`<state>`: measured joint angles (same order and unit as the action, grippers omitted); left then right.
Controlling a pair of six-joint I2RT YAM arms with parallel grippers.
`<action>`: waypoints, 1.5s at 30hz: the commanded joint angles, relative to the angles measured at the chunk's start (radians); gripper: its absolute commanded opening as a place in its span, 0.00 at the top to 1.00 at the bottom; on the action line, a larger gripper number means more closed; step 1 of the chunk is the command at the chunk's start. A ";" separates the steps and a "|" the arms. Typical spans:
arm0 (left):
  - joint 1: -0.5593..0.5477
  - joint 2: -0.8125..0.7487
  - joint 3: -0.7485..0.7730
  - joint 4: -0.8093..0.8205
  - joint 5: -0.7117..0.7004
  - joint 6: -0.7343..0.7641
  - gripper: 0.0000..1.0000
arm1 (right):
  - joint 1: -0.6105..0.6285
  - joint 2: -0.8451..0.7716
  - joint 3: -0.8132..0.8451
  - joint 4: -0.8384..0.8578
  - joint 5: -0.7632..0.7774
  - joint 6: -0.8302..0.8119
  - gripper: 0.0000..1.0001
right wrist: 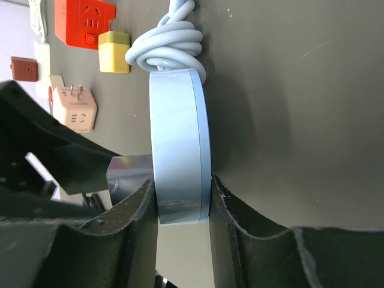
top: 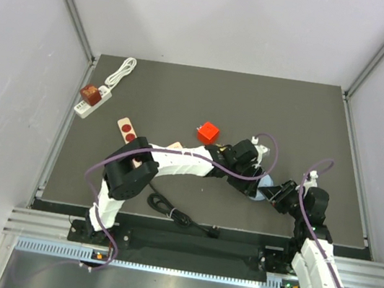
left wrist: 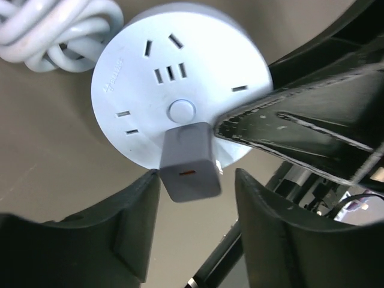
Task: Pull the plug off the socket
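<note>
A round white socket (left wrist: 180,66) lies on the dark mat, with a grey cube plug (left wrist: 189,162) seated in its face. My left gripper (left wrist: 195,180) is open, its fingers on either side of the plug, the left finger close to it and the right one with a gap. My right gripper (right wrist: 182,187) is shut on the socket's rim (right wrist: 180,144), one finger on the face, one underneath. The plug (right wrist: 129,174) sticks out to the left there. In the top view both grippers, left (top: 250,169) and right (top: 275,194), meet at the socket (top: 264,188).
The socket's coiled white cable (right wrist: 171,42) lies behind it. A red cube socket (top: 208,132), a yellow plug (right wrist: 114,51) and a pink adapter (right wrist: 75,108) lie nearby. A white power strip (top: 91,99) sits far left. A black cable (top: 174,213) lies at the near edge.
</note>
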<state>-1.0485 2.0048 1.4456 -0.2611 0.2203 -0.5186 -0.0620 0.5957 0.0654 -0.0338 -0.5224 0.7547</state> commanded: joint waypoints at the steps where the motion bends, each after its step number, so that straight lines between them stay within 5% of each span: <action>1: -0.001 0.008 0.044 0.022 0.021 -0.003 0.46 | -0.009 -0.005 -0.019 -0.035 0.010 -0.031 1.00; 8: -0.001 0.032 0.078 0.008 0.028 -0.011 0.63 | -0.009 -0.016 -0.018 -0.041 0.009 -0.031 1.00; 14: -0.001 0.028 0.090 -0.004 0.016 -0.031 1.00 | -0.009 -0.030 -0.019 -0.051 0.022 -0.028 1.00; 24: -0.001 0.000 0.078 0.003 0.005 -0.054 1.00 | -0.009 -0.192 -0.029 -0.158 0.171 0.008 1.00; 32: -0.001 -0.086 0.003 0.071 -0.048 -0.058 1.00 | -0.009 -0.102 -0.023 -0.133 0.179 -0.003 1.00; 39: -0.027 -0.256 -0.148 0.183 -0.295 0.048 1.00 | -0.009 -0.088 -0.012 -0.173 0.246 0.015 1.00; 45: 0.002 -0.241 -0.149 0.188 -0.141 -0.030 1.00 | -0.007 -0.051 -0.010 -0.152 0.257 0.008 1.00</action>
<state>-1.0725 1.7908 1.2659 -0.1234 0.0319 -0.5220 -0.0620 0.5163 0.0601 -0.1005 -0.4202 0.8135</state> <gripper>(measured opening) 0.398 0.320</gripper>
